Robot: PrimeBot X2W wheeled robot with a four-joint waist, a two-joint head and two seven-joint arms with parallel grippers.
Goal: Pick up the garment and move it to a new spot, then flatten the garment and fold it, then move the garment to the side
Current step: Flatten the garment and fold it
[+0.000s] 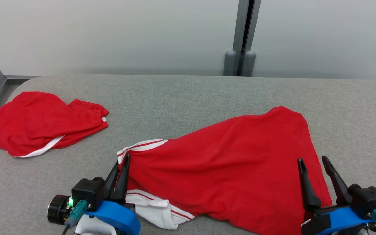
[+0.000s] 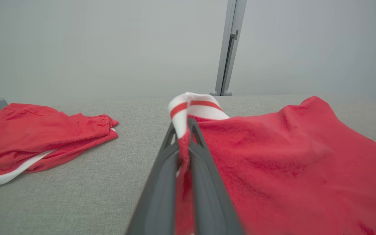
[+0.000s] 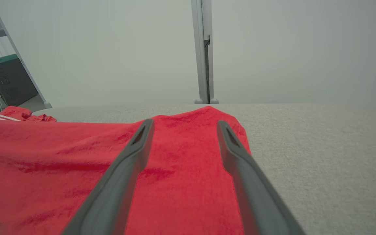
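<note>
The left gripper (image 1: pixel 126 158) pinches the red garment's (image 1: pixel 227 163) striped cuff (image 1: pixel 142 145) (near the table's (image 1: pixel 188 98) front edge); the right gripper (image 1: pixel 312 160) is spread wide over the cloth.

The grey table (image 1: pixel 188 94) (cloth-covered, its upper left corner rounded) spans the frame. A red garment (image 1: pixel 233 163) with white striped trim lies spread across the lower centre and right; a crumpled red heap (image 1: pixel 41 120) lies at left.

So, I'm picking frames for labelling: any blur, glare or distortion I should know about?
Head view: sharp, evenly lit, only soft shadow under the garment, no glare. Left wrist view: jaws blur toward the bottom edge; the wall looks hazy. Right wrist view: same near-lens softness on the jaws.
</note>
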